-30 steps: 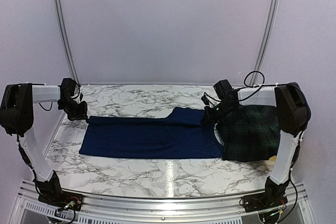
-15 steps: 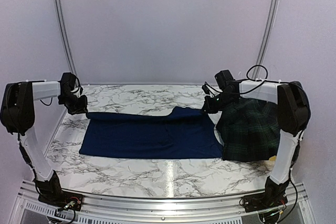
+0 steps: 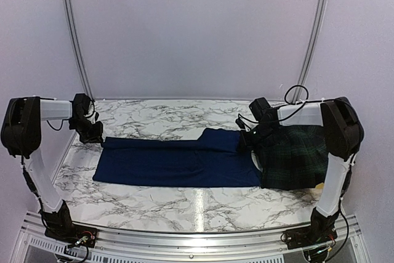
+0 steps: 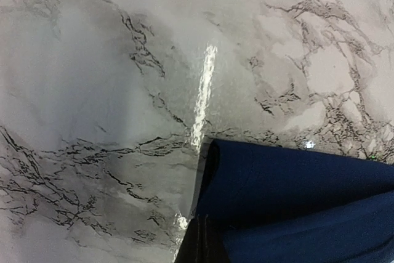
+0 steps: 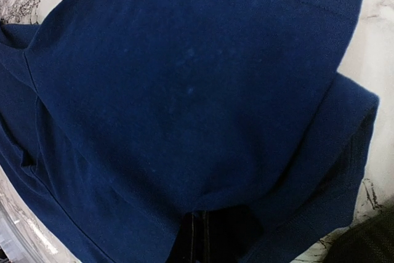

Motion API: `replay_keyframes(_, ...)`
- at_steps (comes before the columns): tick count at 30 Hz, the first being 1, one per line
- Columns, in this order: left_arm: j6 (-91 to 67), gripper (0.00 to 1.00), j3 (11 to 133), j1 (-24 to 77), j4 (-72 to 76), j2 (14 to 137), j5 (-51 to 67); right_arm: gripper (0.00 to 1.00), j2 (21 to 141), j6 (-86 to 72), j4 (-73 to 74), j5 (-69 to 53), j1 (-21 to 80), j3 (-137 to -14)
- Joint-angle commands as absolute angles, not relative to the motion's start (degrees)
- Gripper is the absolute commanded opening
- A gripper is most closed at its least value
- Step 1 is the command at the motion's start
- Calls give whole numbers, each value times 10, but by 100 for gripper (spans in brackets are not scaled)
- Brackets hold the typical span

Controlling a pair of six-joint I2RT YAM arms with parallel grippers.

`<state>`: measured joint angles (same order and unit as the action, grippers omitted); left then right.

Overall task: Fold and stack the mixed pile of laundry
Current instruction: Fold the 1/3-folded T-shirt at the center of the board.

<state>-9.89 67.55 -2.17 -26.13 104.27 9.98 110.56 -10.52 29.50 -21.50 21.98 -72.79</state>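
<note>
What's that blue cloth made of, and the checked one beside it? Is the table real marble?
The navy-blue cloth: matte, soft knit, probably cotton jersey; stitched hems, limp folds. The plaid garment: woven-looking dark green-and-navy check, maybe flannel. The table: glossy marble pattern with glare streaks; stone or laminate, cannot tell.

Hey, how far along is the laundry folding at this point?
Early. Done: the navy-blue cloth lies spread out on the table. In hand: the left pincer and right pincer are each shut on a far corner of it, seemingly for a fold. Left: finishing that fold, then the plaid garment, which lies loose at the right; no stack shows yet.
</note>
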Motion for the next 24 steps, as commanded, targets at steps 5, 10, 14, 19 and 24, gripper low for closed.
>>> replay_keyframes(5, -109, 0, 697, -25, -277, 1045, 96, 0, 1110, -101, 320, -197, 216, -805)
replay_keyframes(10, -120, 0, 724, -26, -280, 1008, 99, 0, 1096, -88, 359, -197, 215, -842)
replay_keyframes(14, -119, 0, 720, -25, -292, 991, 113, 0, 1076, -89, 364, -202, 216, -807)
replay_keyframes(19, -109, 0, 669, -26, -296, 992, 105, 0, 1045, -105, 335, -210, 223, -726)
replay_keyframes(24, -122, 0, 640, -26, -294, 1038, 94, 0, 1049, -113, 305, -203, 223, -678)
